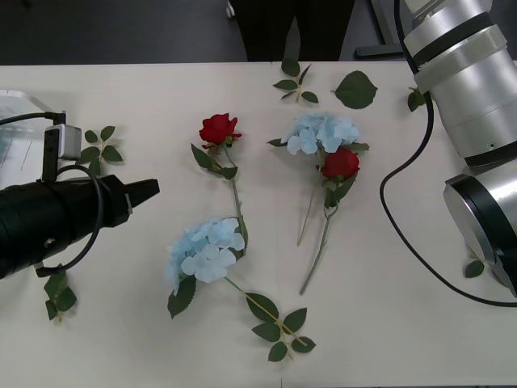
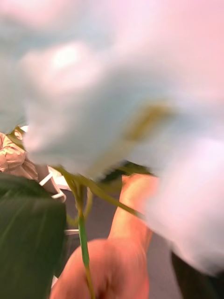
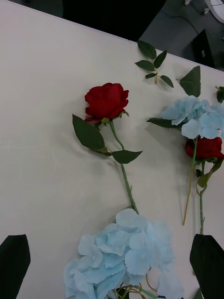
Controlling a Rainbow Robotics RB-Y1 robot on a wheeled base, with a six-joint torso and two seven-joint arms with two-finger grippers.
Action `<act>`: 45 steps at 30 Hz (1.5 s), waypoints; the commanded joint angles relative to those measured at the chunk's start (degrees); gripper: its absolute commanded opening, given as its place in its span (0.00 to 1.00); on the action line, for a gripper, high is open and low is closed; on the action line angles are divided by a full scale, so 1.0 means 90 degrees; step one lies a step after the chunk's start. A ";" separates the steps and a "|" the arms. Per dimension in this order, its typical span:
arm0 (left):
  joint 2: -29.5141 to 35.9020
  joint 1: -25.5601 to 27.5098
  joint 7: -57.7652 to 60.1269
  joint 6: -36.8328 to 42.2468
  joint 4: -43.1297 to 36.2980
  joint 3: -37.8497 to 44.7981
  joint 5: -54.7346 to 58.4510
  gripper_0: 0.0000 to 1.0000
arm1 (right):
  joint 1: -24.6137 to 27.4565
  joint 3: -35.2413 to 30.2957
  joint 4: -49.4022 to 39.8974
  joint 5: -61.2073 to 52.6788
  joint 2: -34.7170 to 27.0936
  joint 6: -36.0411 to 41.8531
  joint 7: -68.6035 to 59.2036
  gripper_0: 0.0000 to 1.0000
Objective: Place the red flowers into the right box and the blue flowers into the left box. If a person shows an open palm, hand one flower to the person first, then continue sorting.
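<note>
Sorting fake flowers on the pale table [image 1: 121, 339]

Two fluffy blue flowers [image 1: 206, 249], two velvety red flowers [image 1: 219, 128]; left tool [image 3: 112, 268] spread apart, right can't tell.

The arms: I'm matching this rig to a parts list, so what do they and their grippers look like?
The left arm is a black cylinder with thin black cables looped over it and a small grey box on top. Its gripper has black fingers. The right arm has silver-grey rounded segments with dark bands and a black cable.
</note>
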 commanded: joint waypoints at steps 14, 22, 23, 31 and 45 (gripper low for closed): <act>-0.0077 0.0115 0.0088 -0.0096 -0.0229 -0.0045 -0.0057 1.00 | -0.0008 0.0767 -0.0197 -0.1672 -0.0688 0.2011 -0.0027 0.96; -0.0077 0.0115 0.0088 -0.0096 -0.0229 -0.0045 -0.0057 1.00 | 0.0647 0.0777 -0.0265 -0.1965 -0.0971 0.4394 -0.1355 0.96; -0.0077 0.0115 0.0088 -0.0096 -0.0229 -0.0045 -0.0057 1.00 | 0.0705 0.0786 -0.0295 -0.1887 -0.0981 0.4530 -0.1482 0.95; -0.0077 0.0115 0.0088 -0.0096 -0.0229 -0.0045 -0.0057 1.00 | 0.1565 0.1265 -0.1525 -0.0471 -0.1205 0.5761 -0.4100 0.95; -0.0077 0.0115 0.0088 -0.0096 -0.0229 -0.0045 -0.0057 1.00 | 0.2961 0.1841 -0.3273 0.2644 -0.0951 0.7411 -0.6941 0.95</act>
